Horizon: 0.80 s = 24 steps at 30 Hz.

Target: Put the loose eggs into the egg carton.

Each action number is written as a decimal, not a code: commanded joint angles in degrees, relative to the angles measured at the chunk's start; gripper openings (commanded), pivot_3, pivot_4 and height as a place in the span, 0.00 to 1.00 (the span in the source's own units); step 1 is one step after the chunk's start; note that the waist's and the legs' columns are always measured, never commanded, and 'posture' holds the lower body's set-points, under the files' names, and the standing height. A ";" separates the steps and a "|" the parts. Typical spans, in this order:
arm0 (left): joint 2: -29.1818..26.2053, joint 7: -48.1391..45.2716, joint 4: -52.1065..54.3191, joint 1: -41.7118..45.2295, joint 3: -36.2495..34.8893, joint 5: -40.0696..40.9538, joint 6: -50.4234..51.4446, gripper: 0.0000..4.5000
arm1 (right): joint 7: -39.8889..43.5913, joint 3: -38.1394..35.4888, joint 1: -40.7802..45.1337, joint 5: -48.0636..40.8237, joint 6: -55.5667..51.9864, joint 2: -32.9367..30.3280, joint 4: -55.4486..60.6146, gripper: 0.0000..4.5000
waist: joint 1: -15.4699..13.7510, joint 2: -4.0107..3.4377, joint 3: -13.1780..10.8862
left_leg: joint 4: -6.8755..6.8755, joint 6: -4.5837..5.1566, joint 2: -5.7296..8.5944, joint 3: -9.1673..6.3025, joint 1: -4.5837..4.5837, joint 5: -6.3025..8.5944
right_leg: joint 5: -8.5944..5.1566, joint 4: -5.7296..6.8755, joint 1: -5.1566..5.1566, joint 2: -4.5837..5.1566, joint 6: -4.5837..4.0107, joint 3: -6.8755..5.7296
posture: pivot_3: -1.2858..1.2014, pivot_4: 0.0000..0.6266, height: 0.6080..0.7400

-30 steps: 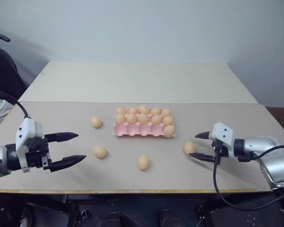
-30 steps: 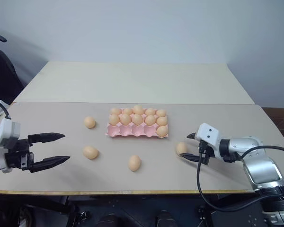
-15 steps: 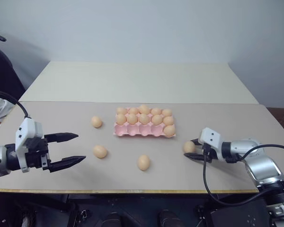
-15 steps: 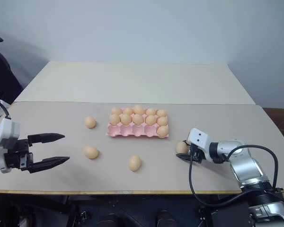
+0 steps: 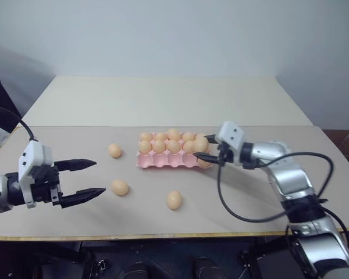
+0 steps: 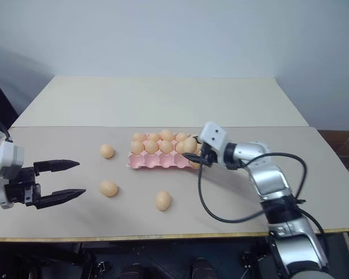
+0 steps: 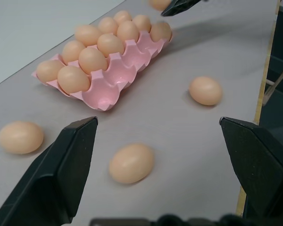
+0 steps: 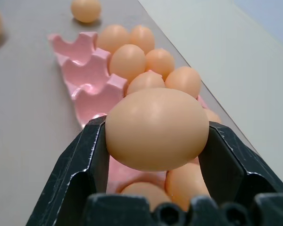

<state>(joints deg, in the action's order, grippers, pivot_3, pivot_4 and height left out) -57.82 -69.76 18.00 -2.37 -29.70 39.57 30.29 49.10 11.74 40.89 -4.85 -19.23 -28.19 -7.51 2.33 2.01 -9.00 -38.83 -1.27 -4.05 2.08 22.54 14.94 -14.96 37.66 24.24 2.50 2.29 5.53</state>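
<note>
The left tool point(image 5: 78, 179) hangs over the left end of the desk point(image 5: 58, 145), its two black fingers spread wide and holding nothing. Just beyond it, three loose eggs lie on the grey surface: one point(image 5: 114, 150) beside the left end of the carton, one point(image 5: 120, 187) nearer the front edge, and a third point(image 5: 174, 200) further right, in front of the carton. The pink egg carton point(image 5: 163, 160) sits at mid-desk, its two far rows filled with eggs and most of its near row showing bare cups, with one egg in the cup at the right end. At the carton's right end the right tool point(image 5: 203, 147) pinches a fourth egg point(image 8: 156, 128) between its fingers, carried above the tray and clear of the cups.

The step in hand appears to be the delivery of this egg. The next move calls for lining it up over a vacant cup in the near row, lowering it gently so it does not knock the eggs already seated, then parting the fingers. Three eggs would then remain to be gathered.

No brand, label or legible writing can be made out on the carton, the desk or the arms.
</note>
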 commanded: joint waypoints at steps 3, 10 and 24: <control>-0.61 -0.15 1.55 -0.67 -1.84 0.51 -0.11 1.00 | -3.12 2.12 3.40 4.78 -0.15 1.43 -5.58 0.58 | -0.05 -0.01 0.00 | 0.00 0.00 0.00 0.00 0.07 0.00 | 0.00 -0.01 0.06 0.01 0.00 -0.02 | 0.52 0.24 1.00; 0.06 0.62 2.73 -3.11 -3.57 0.82 -0.05 1.00 | 1.35 2.67 1.76 3.06 -0.44 1.38 -1.75 0.78 | 0.24 -0.02 -0.01 | 0.00 0.00 -0.02 -0.01 0.08 0.00 | 0.00 0.04 0.10 -0.01 0.00 -0.01 | 0.52 0.24 1.00; -1.02 -1.26 0.00 -3.21 -4.44 0.52 -0.72 1.00 | 9.18 -7.96 -6.69 -7.92 -3.62 -6.98 15.80 1.00 | -0.56 -0.04 -0.02 | 0.02 0.00 -0.02 -0.03 0.14 0.00 | -0.01 -0.04 0.09 0.01 0.01 -0.06 | 0.52 0.24 1.00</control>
<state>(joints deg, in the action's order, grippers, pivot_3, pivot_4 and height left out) -57.87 -69.91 18.61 -5.53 -31.84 39.76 30.28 55.62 8.74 35.19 -8.72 -22.71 -32.95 2.82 1.76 1.97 -9.03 -38.81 -1.26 -4.07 2.04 22.71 14.94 -14.96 37.57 24.33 2.52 2.30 5.45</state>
